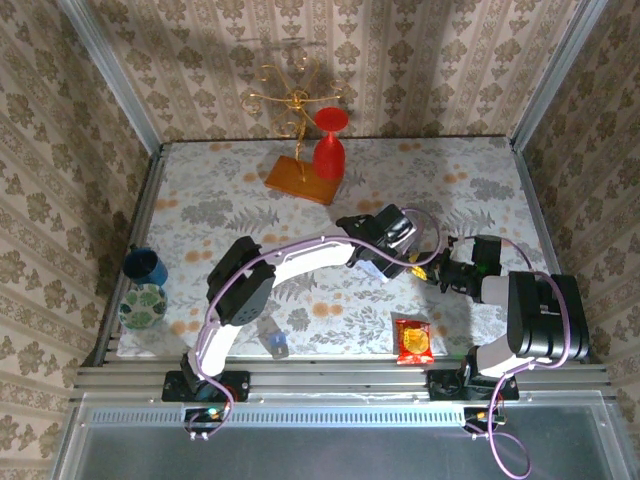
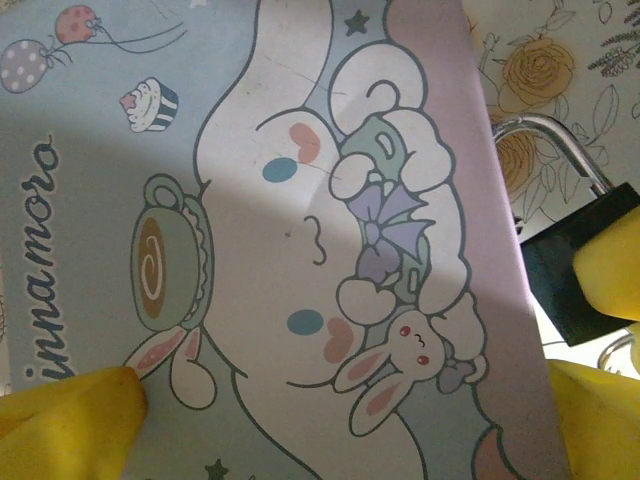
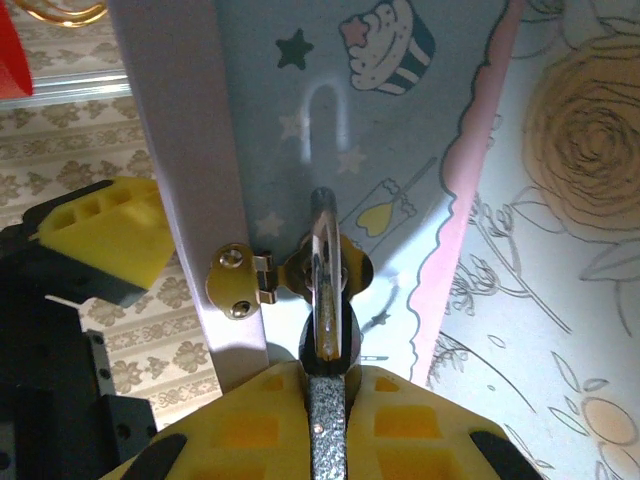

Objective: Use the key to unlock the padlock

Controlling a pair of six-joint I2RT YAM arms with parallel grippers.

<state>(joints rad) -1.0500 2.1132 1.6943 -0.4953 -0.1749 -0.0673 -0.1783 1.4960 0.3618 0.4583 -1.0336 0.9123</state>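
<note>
Padlock [image 2: 565, 275] sits at right of frame on the hasp [image 3: 240, 280] of the patterned tin box [image 2: 300, 250], shackle apparently shut, body pinched by right fingers [image 3: 250, 420]; left fingers [image 2: 70, 425] spread wide over the lid; key insertion and turn judged not yet done.

The box [image 2: 250, 120] is pastel blue with a white cartoon puppy; the padlock [image 2: 555, 275], at right, is black; the cloth [image 1: 230, 200] has grey-and-orange flowers; the goblet [image 1: 329, 150] red.
</note>
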